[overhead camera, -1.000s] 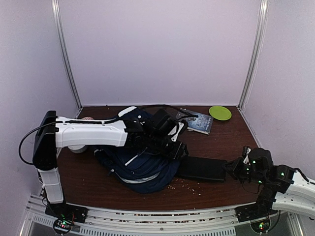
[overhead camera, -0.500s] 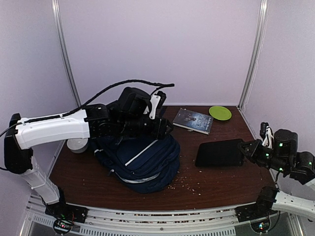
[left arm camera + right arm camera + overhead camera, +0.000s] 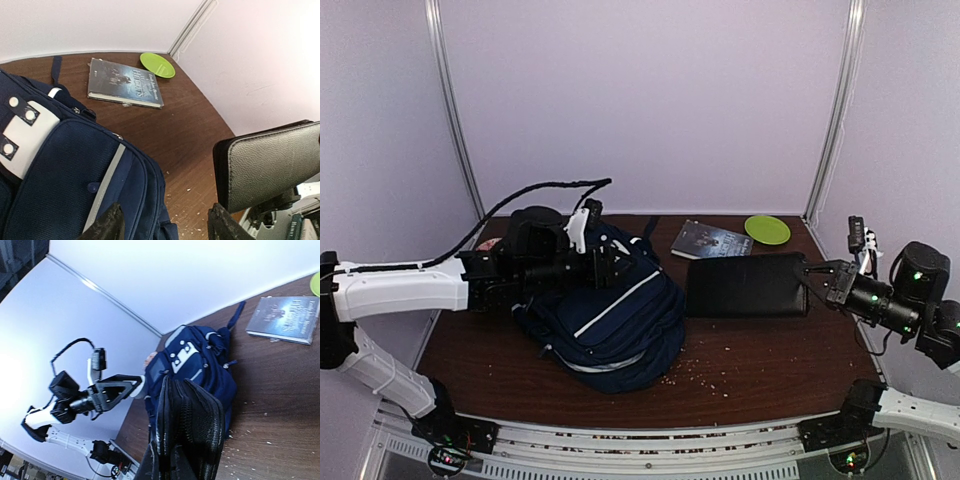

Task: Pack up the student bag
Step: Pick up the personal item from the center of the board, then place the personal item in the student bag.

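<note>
Brown tabletop (image 3: 760, 350) carries the student bag (image 3: 610, 325); left gripper (image 3: 610, 266) hovers spread-fingered above it (right gripper (image 3: 810, 280) pinches a black case (image 3: 745, 285) alongside).

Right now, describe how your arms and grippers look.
Both arms have white shells with black joints. The left arm carries a looping black cable; the left gripper has black fingers. The right arm shows green lights; the right gripper is black too.

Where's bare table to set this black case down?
Widest bare table lies right of the student bag, toward the near edge, with only crumbs. A narrower strip runs along the bag's front-left. The back right is crowded: book and green plate.
</note>
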